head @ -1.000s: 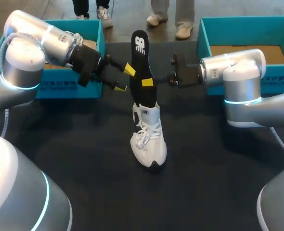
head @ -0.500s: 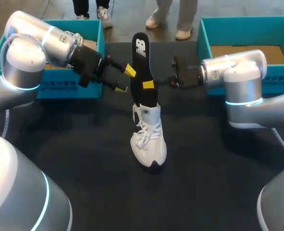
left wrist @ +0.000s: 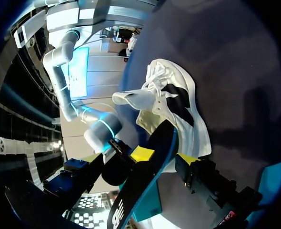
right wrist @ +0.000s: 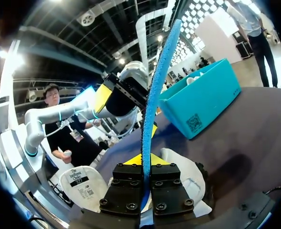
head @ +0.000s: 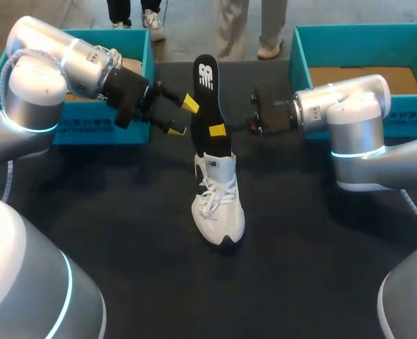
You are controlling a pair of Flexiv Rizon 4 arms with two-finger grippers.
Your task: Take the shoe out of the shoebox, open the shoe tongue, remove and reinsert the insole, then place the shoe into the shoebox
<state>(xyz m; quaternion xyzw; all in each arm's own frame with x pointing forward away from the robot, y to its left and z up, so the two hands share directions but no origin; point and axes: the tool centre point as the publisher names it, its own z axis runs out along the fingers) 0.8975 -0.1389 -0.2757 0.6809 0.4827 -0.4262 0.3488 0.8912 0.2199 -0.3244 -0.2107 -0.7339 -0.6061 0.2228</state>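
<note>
Right gripper (head: 218,130): clenched on black insole (head: 207,99), holds it upright, probably to feed it into white sneaker (head: 219,205)
Left gripper (head: 182,116): released, just beside insole, probably to steady it

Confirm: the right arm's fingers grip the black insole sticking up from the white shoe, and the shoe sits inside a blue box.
Wrong in one respect: the shoe stands on the black table between the blue boxes, not inside one, as the head view shows. The rest holds.
</note>
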